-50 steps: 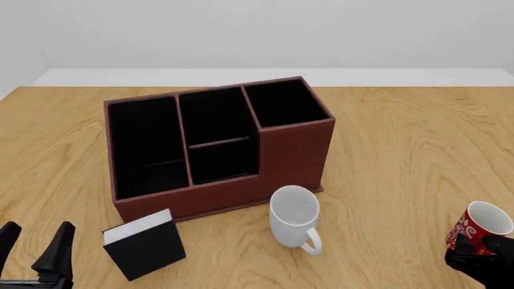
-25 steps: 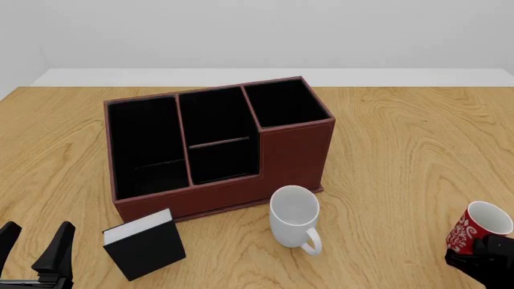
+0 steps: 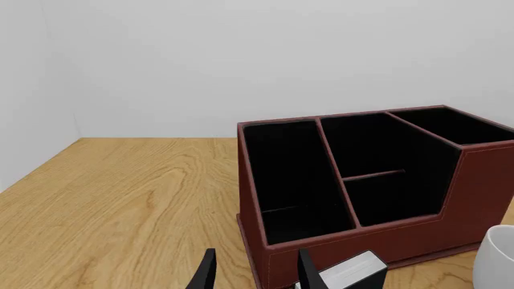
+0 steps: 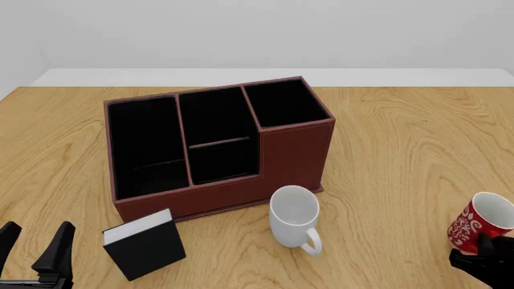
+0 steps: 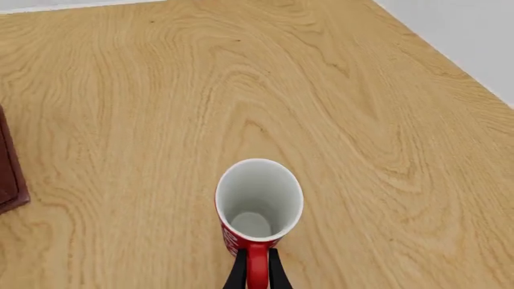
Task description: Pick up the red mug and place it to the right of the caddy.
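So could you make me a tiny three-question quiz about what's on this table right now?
1. True or false: the red mug is inside the caddy.
2. Which gripper is closed on the red mug's handle? A) left gripper B) right gripper C) neither
3. Fill in: standing in front of the caddy, between the black box and the red mug, is a plain ____ mug.

Key
1. False. It is off to the caddy's right, gripped by its handle.
2. B. The right gripper pinches the handle; the left gripper is open and empty.
3. White; that is the white mug.
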